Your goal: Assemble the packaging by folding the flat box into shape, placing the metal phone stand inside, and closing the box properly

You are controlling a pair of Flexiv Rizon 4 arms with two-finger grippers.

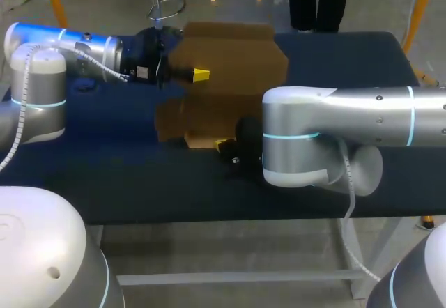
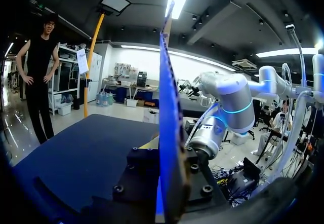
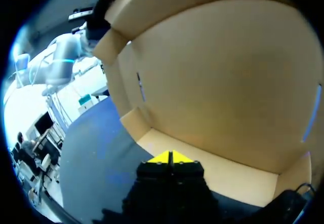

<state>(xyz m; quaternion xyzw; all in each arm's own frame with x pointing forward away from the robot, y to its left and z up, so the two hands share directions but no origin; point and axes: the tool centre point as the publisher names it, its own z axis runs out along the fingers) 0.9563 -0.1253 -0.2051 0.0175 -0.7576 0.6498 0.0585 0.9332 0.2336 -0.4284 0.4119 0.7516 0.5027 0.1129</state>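
While the right end effector [image 3: 171,158] sits closest over the bench [image 1: 104,175], fingers pressed together, its tips are at the near flap of the cardboard box [image 1: 230,64]. Box stands half-formed mid-bench, open side facing that arm. Farther back, left end effector [image 1: 199,75] clamps an upright box panel.

cardboard box [image 1: 230,64]: on the table [image 1: 104,175], middle, toward the far edge
front flap [image 1: 202,139]: flat on the table, before the box
left gripper [image 1: 198,75]: at the left edge of the box's raised panel, panel between its fingers
right gripper [image 1: 221,144]: before the box, tips at the front flap's edge
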